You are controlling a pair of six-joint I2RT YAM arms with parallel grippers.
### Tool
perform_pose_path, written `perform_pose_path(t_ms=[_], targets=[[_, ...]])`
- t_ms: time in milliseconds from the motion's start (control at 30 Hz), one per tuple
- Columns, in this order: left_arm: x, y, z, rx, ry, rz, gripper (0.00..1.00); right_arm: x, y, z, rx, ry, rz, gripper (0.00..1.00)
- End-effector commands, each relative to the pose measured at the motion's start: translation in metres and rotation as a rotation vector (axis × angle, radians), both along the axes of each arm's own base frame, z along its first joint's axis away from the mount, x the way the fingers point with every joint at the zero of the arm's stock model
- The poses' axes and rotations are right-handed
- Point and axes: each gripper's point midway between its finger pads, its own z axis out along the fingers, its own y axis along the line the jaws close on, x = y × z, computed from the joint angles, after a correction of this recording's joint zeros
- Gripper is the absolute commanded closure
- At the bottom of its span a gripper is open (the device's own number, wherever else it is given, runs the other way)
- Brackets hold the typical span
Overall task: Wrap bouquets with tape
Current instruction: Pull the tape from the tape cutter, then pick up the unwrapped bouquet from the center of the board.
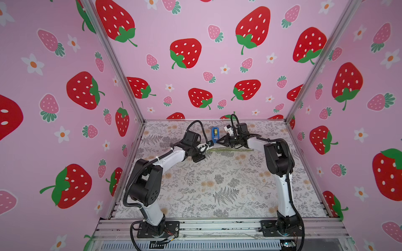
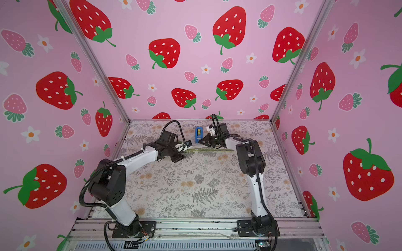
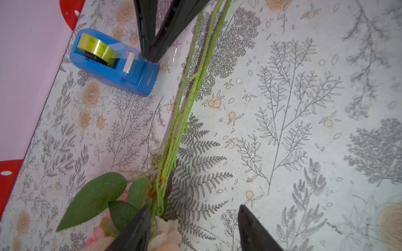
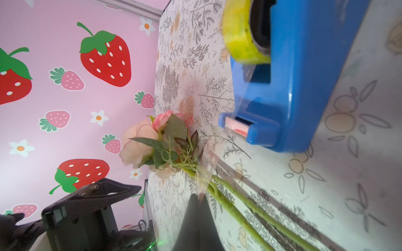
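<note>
The bouquets [image 3: 185, 108] are one bunch lying flat on the table covering, with pink and cream blooms [image 4: 143, 139] and long green stems [image 1: 230, 150] [image 2: 208, 149]. My left gripper [image 3: 193, 217] is open over the bloom end, both fingers clear of the leaves and stem bases. In both top views it [image 1: 203, 153] [image 2: 181, 153] hides the blooms. The tape [image 3: 97, 49] sits in its blue dispenser [image 1: 215, 133] [image 2: 198, 133] [image 4: 304, 87] behind the stems. My right gripper [image 4: 199, 196] [image 1: 217, 141] is shut on a clear strip drawn from the dispenser's cutter, just above the stems.
The pink strawberry back wall [image 1: 195, 87] stands close behind the dispenser. Aluminium frame posts [image 1: 289, 117] mark the back corners. The floral table covering [image 1: 217, 184] stretches toward the front rail [image 1: 217, 226].
</note>
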Motion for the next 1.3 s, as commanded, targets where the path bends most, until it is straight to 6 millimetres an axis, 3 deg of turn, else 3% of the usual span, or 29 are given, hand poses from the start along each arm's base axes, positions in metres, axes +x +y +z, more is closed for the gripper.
perform_pose_path(t_ms=[0, 267, 433, 800, 1133, 1267], targets=[[0.006, -0.007, -0.001, 0.063, -0.023, -0.126, 0.36, -0.015, 0.004, 0.025, 0.038, -0.031, 0.054, 1.00], [0.032, -0.011, -0.020, 0.193, -0.023, -0.220, 0.37, -0.019, -0.001, 0.026, 0.034, -0.022, 0.049, 1.00], [0.034, -0.021, -0.033, 0.215, 0.016, -0.277, 0.41, -0.019, -0.006, 0.028, 0.022, -0.025, 0.046, 1.00], [0.063, -0.024, -0.060, 0.285, -0.022, -0.225, 0.44, -0.014, -0.021, 0.024, 0.000, -0.012, 0.045, 1.00], [0.061, -0.012, -0.087, 0.330, 0.013, -0.275, 0.56, -0.017, -0.032, 0.007, -0.042, 0.036, 0.070, 1.00], [0.069, -0.016, -0.084, 0.321, -0.015, -0.277, 0.61, -0.019, -0.033, 0.002, -0.052, 0.051, 0.073, 1.00]])
